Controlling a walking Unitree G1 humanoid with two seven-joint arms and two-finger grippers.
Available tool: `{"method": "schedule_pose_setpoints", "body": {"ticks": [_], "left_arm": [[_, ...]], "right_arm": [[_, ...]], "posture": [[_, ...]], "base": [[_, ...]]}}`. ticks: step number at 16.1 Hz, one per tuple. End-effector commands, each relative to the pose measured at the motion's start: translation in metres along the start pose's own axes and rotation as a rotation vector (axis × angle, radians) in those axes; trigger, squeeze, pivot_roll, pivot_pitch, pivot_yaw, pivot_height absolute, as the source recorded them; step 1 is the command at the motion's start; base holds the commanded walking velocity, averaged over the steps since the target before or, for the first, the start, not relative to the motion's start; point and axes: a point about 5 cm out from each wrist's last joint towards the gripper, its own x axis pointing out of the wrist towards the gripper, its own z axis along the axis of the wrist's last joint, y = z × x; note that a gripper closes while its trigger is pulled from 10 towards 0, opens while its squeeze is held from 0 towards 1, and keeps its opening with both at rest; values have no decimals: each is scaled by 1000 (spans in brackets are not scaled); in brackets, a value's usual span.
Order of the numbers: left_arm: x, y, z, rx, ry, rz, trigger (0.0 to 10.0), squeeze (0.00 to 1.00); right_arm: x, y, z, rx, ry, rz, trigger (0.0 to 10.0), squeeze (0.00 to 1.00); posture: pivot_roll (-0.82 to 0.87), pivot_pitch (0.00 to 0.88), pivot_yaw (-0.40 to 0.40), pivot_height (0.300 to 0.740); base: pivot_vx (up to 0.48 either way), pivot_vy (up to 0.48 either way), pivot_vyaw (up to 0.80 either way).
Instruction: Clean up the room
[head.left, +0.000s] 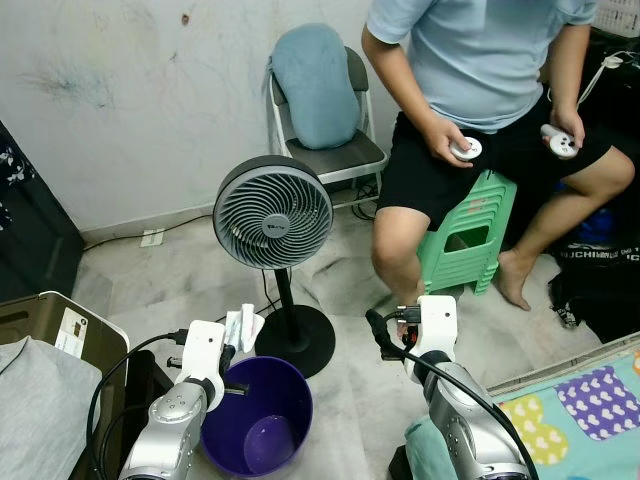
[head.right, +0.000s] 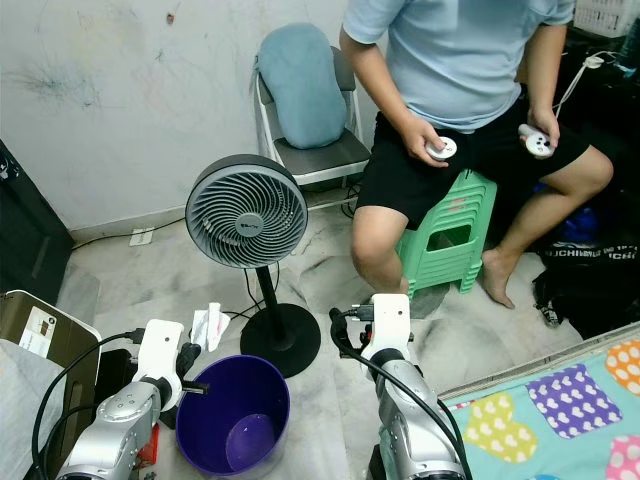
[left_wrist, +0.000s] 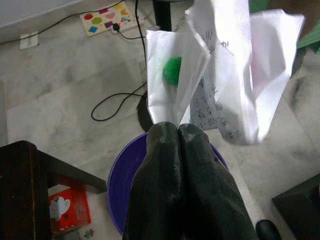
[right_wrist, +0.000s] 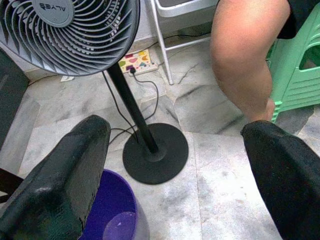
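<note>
l gripper (left_wrist: 177, 131) raised over purple bin (head.left: 262, 420), pinching crumpled paper (left_wrist: 225, 75); r gripper (right_wrist: 175, 165) fingers wide apart.

A lived-in room of a home.
A standing fan (head.left: 272, 212) on a marble floor (head.left: 180, 285), a folding chair (head.left: 330, 150) by a scuffed wall (head.left: 120, 90), a patterned bedsheet (head.left: 580, 400), green plastic stools (head.left: 470, 235).

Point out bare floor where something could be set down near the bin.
Bare marble lies between the fan base and the green stool, ahead of the right gripper. It is crowded around the purple bin, where the left gripper holds crumpled paper.
</note>
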Motion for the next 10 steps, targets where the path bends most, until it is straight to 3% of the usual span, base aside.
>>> {"method": "schedule_pose_setpoints", "body": {"ticks": [1,10], "left_arm": [[1,5,6,14,-18,12,0,0],[5,16,9,46,-31,37,0,0]], "right_arm": [[2,5,3,8,-17,20,10000,0],[14,7,5,15,-22,22,10000,0]], "posture": [[-169,0,81,740],[-157,0,84,740]], "base": [[0,0,0],[0,0,0]]}}
